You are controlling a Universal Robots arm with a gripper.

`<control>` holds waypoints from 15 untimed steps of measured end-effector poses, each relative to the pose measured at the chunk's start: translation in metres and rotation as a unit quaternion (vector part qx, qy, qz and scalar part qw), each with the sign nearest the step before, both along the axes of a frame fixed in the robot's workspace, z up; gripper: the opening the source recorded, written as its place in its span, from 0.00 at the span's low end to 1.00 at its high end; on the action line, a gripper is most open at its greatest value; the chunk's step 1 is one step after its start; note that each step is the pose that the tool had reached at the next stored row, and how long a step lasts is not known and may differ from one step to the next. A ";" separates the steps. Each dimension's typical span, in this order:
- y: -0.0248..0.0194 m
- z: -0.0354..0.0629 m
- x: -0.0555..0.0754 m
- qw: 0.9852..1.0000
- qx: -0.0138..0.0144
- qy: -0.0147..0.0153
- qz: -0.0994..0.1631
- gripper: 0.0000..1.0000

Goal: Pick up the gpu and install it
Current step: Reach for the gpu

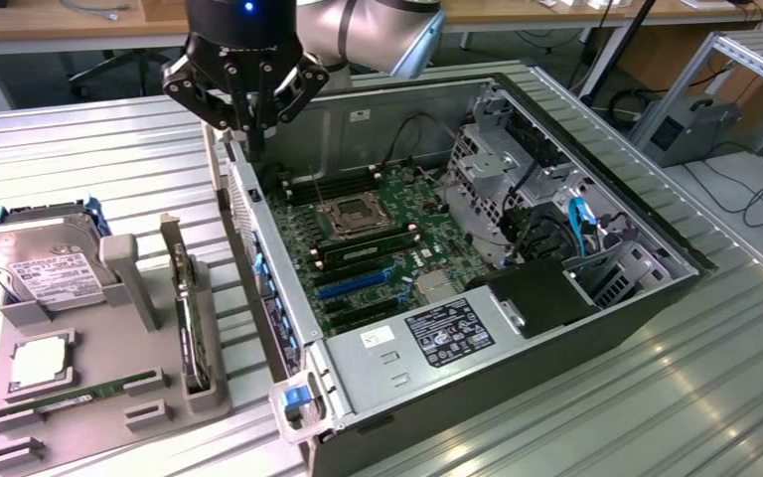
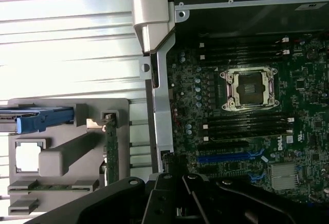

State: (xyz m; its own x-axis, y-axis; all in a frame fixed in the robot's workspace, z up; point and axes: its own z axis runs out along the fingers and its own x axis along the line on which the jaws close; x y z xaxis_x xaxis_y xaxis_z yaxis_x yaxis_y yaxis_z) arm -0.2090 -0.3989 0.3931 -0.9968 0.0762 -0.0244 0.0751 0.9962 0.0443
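Observation:
The gpu [image 1: 187, 316] stands on its edge in a slot of the grey holder tray [image 1: 106, 373], at the exterior view's left of the open computer case [image 1: 395, 388]. In the wrist view the gpu [image 2: 110, 149] shows edge-on as a thin dark board. My gripper [image 1: 257, 159] hangs over the far left corner of the case, above the case wall, well behind the gpu. Its fingers are shut together with nothing between them. Inside the case, the motherboard [image 1: 415, 234] shows a blue expansion slot [image 1: 355, 284], which the wrist view also catches [image 2: 226, 157].
The holder tray also carries a silver hard drive [image 1: 40, 266] in a blue-tabbed caddy, a CPU [image 1: 40, 360] and a green RAM stick [image 1: 44, 404]. A drive cage [image 1: 495, 184] and a black power supply [image 1: 488, 318] fill the case's right side. All rests on a ribbed metal table [image 1: 699, 397].

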 end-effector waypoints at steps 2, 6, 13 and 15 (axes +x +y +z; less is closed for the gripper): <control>0.0000 0.0000 0.000 1.000 0.000 0.000 0.000 0.11; 0.0000 0.0000 -0.001 1.000 0.000 0.000 0.000 0.11; 0.0000 -0.0001 -0.003 1.000 0.000 0.000 0.000 0.11; 0.0000 -0.0001 -0.003 1.000 0.000 0.000 0.000 0.11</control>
State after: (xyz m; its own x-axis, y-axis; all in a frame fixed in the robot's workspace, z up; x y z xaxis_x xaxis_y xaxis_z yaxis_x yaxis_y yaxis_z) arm -0.2119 -0.3989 0.3931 -0.9968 0.0762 -0.0244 0.0751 0.9962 0.0443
